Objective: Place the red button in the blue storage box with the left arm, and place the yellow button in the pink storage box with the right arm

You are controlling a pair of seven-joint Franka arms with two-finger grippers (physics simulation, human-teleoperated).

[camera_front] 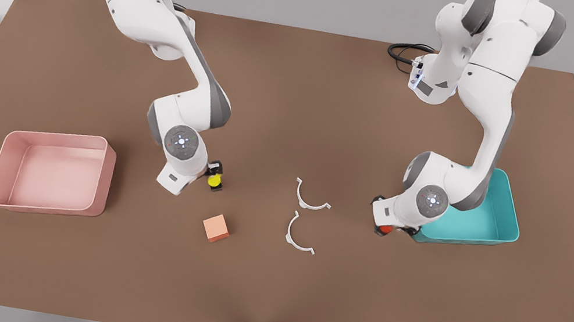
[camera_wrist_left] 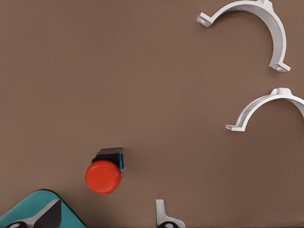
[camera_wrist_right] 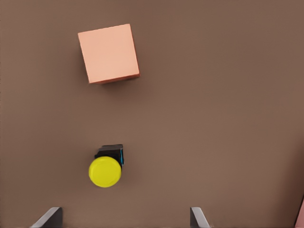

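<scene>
The brown worktop (camera_front: 262,298) carries everything; my two arms lean over it from the far edge. The pink storage box (camera_front: 52,171) sits toward the front view's left, well apart from the rest; the blue storage box (camera_front: 495,221) sits toward the front view's right, partly covered by my left arm, whose wrist hangs over the box's near corner. Between the arms lie two white curved clamps (camera_front: 310,196), one nearer the camera than the other, both apart from the buttons; a salmon cube (camera_front: 216,227) rests just nearer the camera than my right claw.

My right claw (camera_front: 211,174) hovers low with its fingers spread wide; the yellow button (camera_front: 214,180) lies on the worktop beneath it, ungripped, and in the right wrist view the button (camera_wrist_right: 105,171) sits between the cube (camera_wrist_right: 109,53) and my fingertips (camera_wrist_right: 49,217), nearer one finger than the other.

My left claw (camera_front: 390,226) hovers low just beside the blue box, fingers likewise apart; the red button (camera_front: 385,229) lies on the worktop under it, outside the box; in the left wrist view the button (camera_wrist_left: 103,176) rests near the box's corner (camera_wrist_left: 35,206), touched by neither finger.
</scene>
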